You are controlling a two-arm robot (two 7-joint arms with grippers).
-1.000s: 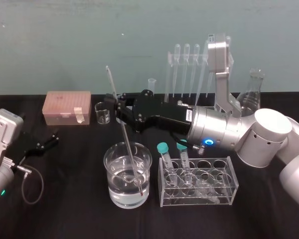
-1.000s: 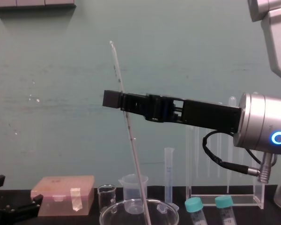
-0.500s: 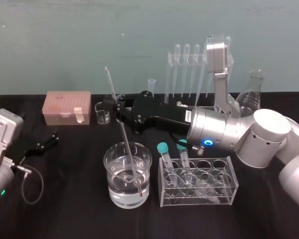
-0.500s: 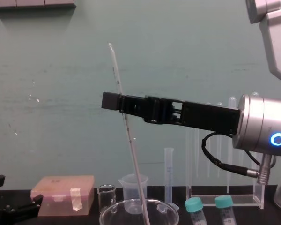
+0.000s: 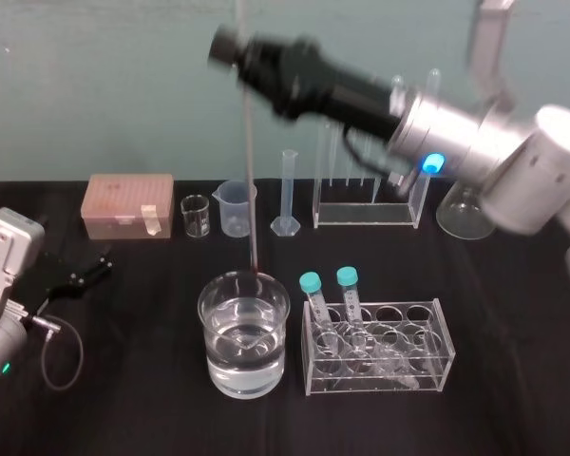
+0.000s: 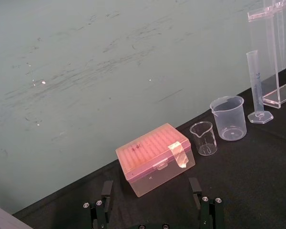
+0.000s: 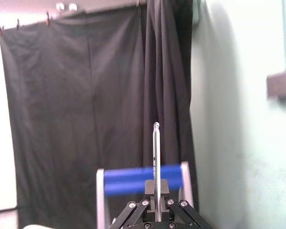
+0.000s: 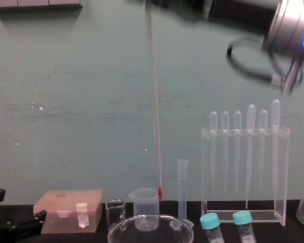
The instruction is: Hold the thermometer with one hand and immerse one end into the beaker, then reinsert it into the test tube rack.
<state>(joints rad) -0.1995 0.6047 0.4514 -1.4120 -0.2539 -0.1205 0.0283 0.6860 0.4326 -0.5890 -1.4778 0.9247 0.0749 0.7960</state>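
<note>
Left claw (image 5: pixel 76 273) is held still above the tabletop (image 5: pixel 152 380) at far left, fingers spread. A pink tip box (image 5: pixel 130 204), a small glass beaker (image 5: pixel 196 216), a plastic beaker (image 5: pixel 235 207) and a measuring cylinder (image 5: pixel 286 193) stand behind the water-filled beaker (image 5: pixel 244 332). Right claw (image 5: pixel 233 43) pinches the thermometer (image 5: pixel 250 161), which hangs upright, red tip just above that beaker's rim. 0.5 s ago it leaned with its tip under water; arm and rod have since risen. In the head view the arm covers the upper part of the pipette rack (image 5: pixel 366 214) at right rear, and the rod's top is cut off.
</note>
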